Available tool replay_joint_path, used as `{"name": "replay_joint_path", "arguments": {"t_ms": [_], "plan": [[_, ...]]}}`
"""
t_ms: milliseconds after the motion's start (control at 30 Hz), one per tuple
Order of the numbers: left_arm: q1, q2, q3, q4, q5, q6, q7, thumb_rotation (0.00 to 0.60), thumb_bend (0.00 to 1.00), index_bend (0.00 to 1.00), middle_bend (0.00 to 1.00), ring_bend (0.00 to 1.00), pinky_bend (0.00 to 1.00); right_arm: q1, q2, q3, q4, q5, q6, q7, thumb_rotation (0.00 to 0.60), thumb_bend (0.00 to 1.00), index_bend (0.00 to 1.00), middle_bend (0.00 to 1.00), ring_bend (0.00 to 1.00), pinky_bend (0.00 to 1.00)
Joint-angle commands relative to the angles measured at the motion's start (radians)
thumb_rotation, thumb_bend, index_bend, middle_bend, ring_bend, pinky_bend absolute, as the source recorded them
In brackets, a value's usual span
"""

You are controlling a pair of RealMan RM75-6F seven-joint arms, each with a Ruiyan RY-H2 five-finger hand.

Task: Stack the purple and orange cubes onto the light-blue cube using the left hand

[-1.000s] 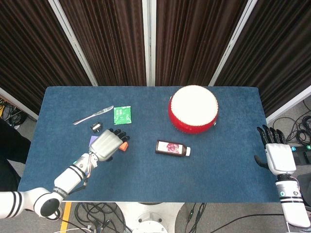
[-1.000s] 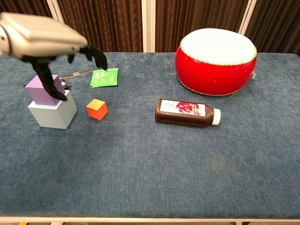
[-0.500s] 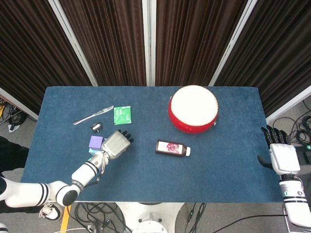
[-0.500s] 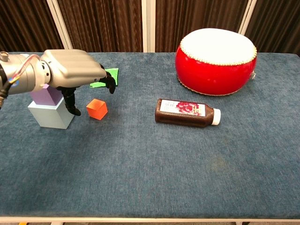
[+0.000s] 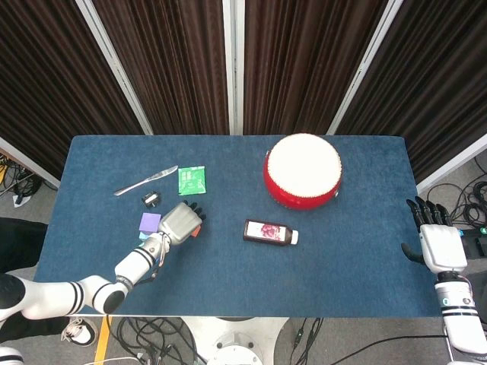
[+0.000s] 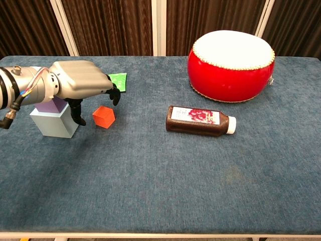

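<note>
Three cubes, all left of centre. Purple cube (image 6: 52, 105) sits atop the light-blue cube (image 6: 55, 122); orange cube (image 6: 104, 117) lies on the table (image 6: 165, 175) just right of that stack. Left hand (image 6: 83, 84) hangs over the orange cube, fingers spread downward on either side of it, holding nothing. Right hand (image 5: 435, 245) at far right edge, off the table, fingers extended and empty. One red drum (image 6: 231, 65), one bottle (image 6: 199, 121), one green packet (image 5: 192, 179), one knife (image 5: 145, 180).
</note>
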State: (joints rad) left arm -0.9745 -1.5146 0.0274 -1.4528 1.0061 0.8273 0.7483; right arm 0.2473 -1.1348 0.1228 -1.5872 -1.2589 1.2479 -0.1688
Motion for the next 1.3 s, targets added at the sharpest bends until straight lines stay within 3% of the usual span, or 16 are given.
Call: {"name": "replay_joint_path", "arguments": {"t_ms": [33, 1300], "plan": [[0.002, -0.012, -0.003, 0.032, 0.014, -0.018, -0.029, 0.600, 0.17, 0.37, 0.39, 0.26, 0.40, 0.001, -0.001, 0.000, 0.000, 0.003, -0.002, -0.002, 0.600, 0.20, 0.00, 0.02, 0.00, 0.00], [-0.007, -0.106, -0.038, 0.219, 0.056, -0.100, -0.148, 0.600, 0.23, 0.54, 0.45, 0.28, 0.41, 0.024, -0.008, 0.010, 0.018, 0.049, -0.050, -0.006, 0.600, 0.20, 0.00, 0.01, 0.00, 0.00]]}}
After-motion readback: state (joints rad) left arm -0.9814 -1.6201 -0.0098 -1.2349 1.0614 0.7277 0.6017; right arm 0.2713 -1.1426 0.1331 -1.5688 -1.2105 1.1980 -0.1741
